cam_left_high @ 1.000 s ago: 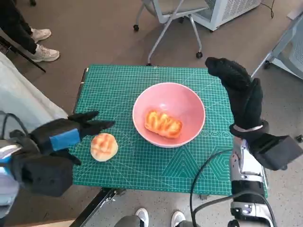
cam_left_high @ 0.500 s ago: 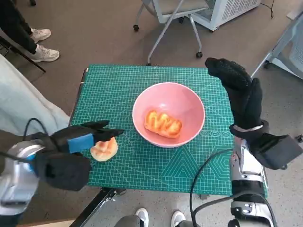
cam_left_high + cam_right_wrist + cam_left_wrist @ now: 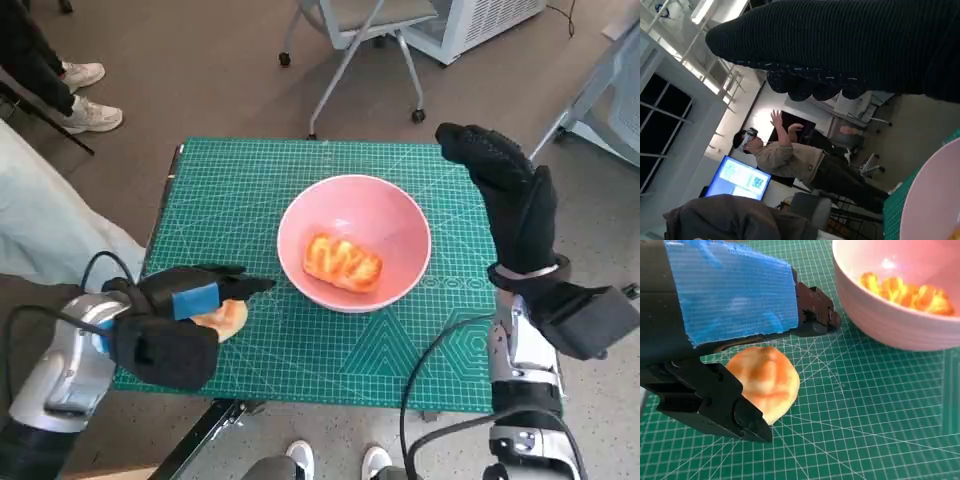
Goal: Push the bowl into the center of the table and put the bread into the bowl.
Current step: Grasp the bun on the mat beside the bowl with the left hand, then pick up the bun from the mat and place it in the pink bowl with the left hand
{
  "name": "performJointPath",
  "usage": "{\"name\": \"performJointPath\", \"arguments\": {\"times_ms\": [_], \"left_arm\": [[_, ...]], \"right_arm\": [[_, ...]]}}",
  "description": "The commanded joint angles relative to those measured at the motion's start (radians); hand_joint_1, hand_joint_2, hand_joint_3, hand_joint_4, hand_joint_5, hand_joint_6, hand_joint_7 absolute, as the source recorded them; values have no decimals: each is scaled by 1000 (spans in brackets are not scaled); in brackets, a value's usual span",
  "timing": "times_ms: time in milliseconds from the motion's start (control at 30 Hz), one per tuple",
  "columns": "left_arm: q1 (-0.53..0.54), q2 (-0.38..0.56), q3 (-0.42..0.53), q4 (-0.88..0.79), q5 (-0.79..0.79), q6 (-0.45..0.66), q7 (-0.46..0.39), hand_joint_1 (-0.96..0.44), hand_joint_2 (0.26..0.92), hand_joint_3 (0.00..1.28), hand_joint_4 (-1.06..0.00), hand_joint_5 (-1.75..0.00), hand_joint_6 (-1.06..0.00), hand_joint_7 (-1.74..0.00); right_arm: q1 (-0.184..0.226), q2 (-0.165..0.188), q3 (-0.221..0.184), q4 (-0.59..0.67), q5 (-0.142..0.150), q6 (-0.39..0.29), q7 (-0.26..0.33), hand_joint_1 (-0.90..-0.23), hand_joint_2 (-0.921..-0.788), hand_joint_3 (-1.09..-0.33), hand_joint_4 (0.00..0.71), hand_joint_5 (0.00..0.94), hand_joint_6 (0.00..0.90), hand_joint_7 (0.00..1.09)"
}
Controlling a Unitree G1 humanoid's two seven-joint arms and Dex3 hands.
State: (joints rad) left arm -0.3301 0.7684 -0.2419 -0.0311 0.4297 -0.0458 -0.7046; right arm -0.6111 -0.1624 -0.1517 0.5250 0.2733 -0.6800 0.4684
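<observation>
A round, golden-brown bread bun lies on the green gridded cutting mat near the table's front left corner, well to the left of the pale pink round bowl. The bowl sits near the middle of the mat and already holds a glazed, twisted pastry on its floor.

The left hand, black with blue tape across its back, is low over the bun — in the head view it covers the bun's left part, so only the right edge shows past the fingers. The left wrist view shows the bun lying on the mat between the taped upper part of the hand and a black finger below it. The fingers are apart around the bun; whether either one actually touches the crust cannot be told, and the bun rests flat on the mat.

The right hand, in its black knitted glove, stands upright over the mat's right edge, just beside the bowl's right rim but apart from it, holding nothing, its fingers extended and close together.

In the right wrist view a person stands in the background with raised hands beside a lit blue screen.
</observation>
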Motion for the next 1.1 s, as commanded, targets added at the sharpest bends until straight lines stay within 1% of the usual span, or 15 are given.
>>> {"name": "performJointPath", "arguments": {"times_ms": [33,67,100,133,167,200,233,267,333,433,567,933,1100], "left_arm": [[-17,-5,-14,25,42,-38,39,171,783,120,-636,-54,-643,-67],[-17,-3,-16,25,53,-45,49,166,785,137,-693,-58,-703,-74],[-17,-2,-16,26,60,-51,56,207,812,125,-691,-289,-748,-90],[-14,1,-15,25,71,-61,69,265,851,122,-669,-645,-811,-115],[-12,2,-14,24,79,-68,77,171,876,91,-697,-843,-756,-444],[-9,5,-12,23,86,-81,90,137,885,82,-705,-916,-734,-564],[-6,7,-10,23,90,-90,98,89,893,66,-730,-998,-713,-737],[-4,10,-6,21,94,-98,105,58,898,55,-746,-1051,-699,-847],[1,14,2,16,98,-110,114,31,899,45,-774,-1068,-691,-955],[9,22,17,3,96,-120,125,13,897,33,-800,-1045,-697,-1048],[22,27,47,-31,80,-110,125,6,897,29,-807,-1022,-698,-1100],[36,39,156,-124,4,-85,105,4,897,25,-810,-1007,-698,-1120],[28,45,197,-160,-32,-70,90,4,897,24,-812,-1027,-704,-1093]], "right_arm": [[18,-14,-3,2,5,12,13,-678,-921,-783,178,1,5,595],[19,-14,-3,0,5,12,13,-678,-921,-783,177,1,5,594],[19,-14,-3,0,5,13,13,-678,-921,-783,177,1,5,594],[20,-15,-3,-1,5,13,13,-678,-921,-783,177,1,5,594],[20,-15,-3,-2,5,13,13,-676,-921,-784,177,1,5,594],[20,-15,-3,-1,6,13,14,-676,-921,-784,177,1,6,594],[20,-16,-3,0,7,13,15,-675,-921,-784,177,1,6,594],[20,-16,-4,2,8,14,16,-674,-921,-783,178,1,6,594],[20,-16,-3,2,9,15,17,-673,-921,-782,178,1,7,593],[21,-16,-2,-2,10,17,17,-672,-921,-781,178,1,9,593],[23,-15,-1,-3,11,18,19,-672,-921,-778,178,1,10,592],[18,-16,-4,11,13,15,24,-672,-921,-774,179,1,13,589],[21,-13,-2,8,12,12,23,-673,-921,-775,179,1,15,587]]}}
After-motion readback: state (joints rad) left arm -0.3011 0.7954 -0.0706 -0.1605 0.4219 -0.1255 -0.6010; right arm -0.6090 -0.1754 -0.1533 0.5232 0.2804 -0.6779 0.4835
